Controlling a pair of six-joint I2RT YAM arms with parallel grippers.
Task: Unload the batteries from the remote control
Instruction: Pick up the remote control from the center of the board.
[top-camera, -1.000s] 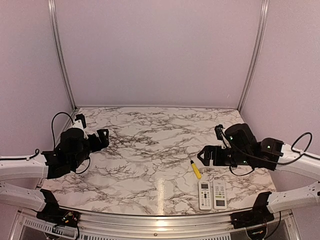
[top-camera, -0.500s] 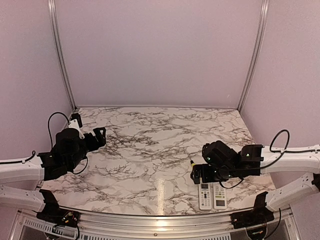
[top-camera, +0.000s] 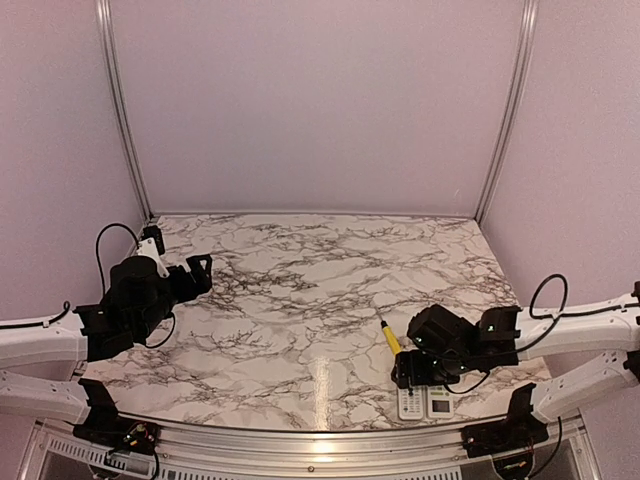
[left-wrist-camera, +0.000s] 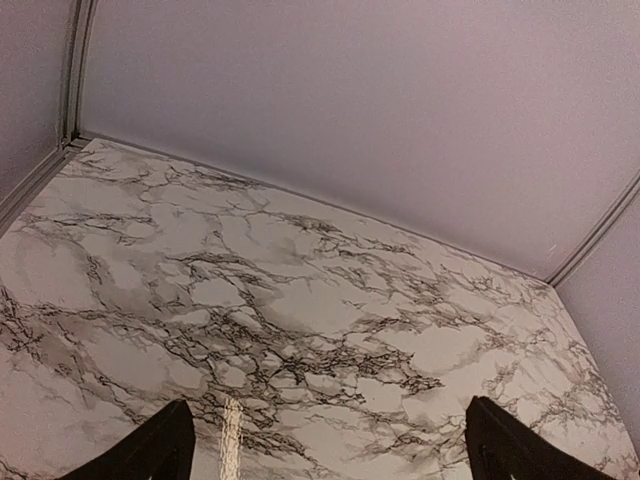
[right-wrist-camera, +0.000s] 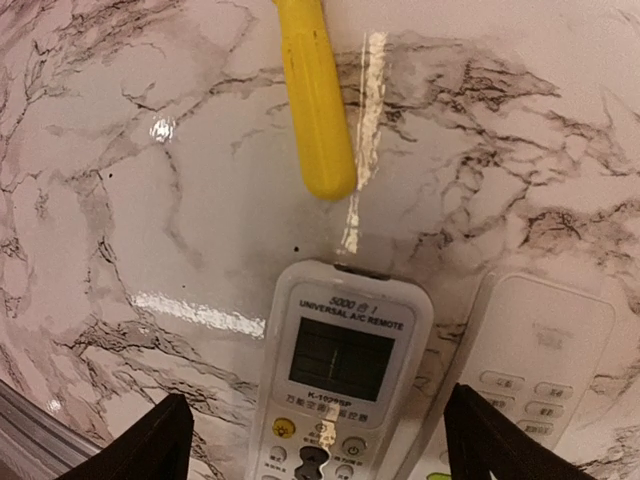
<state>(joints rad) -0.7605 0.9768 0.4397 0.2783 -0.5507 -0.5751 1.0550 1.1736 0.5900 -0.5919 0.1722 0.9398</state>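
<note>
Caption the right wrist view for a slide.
Open right gripper poised over a face-up white remote, second remote beside it, yellow screwdriver handle just beyond, on marble table.

White remote (right-wrist-camera: 343, 385) – "UNIVERSAL A/C REMOTE" printed above its screen (right-wrist-camera: 340, 358), with "5000" heading the line over it – smaller print unreadable.

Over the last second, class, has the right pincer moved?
Yes: the right pincer came toward the table near edge, from beside the yellow screwdriver to above the remotes.
</note>
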